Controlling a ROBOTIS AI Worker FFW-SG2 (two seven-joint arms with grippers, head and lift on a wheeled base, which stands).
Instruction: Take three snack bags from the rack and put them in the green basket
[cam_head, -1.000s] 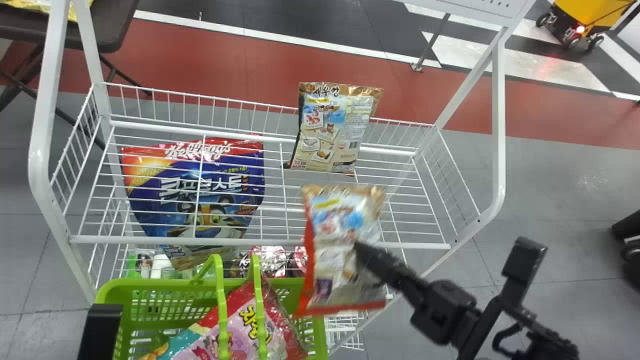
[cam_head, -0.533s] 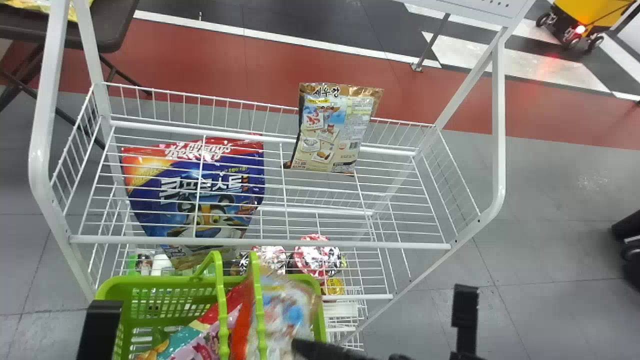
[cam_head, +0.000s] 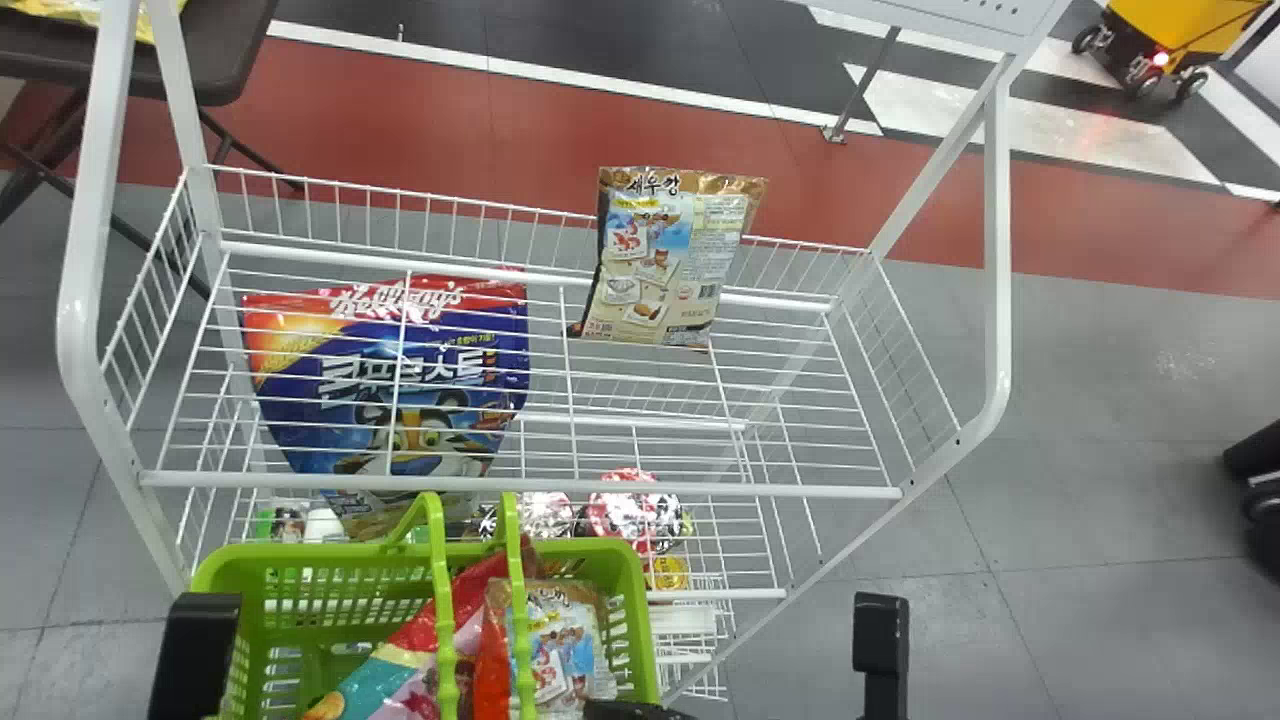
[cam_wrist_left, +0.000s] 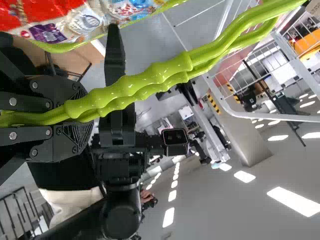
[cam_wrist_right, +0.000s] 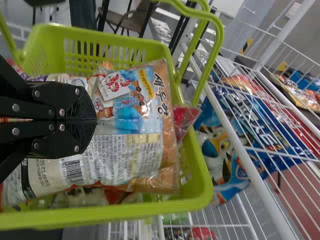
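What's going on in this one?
The robot is filling a basket with snacks. Its right gripper grips a snack bag inside the green basket, where a multicoloured bag also lies. Its left gripper holds the basket's handles. A brown bag and blue bag sit on the rack.

The head view looks down over rack (cam_head: 700, 489) and basket (cam_head: 300, 553); the right wrist view shares both, nearer. The left wrist view looks closely past handles (cam_wrist_left: 150, 76).
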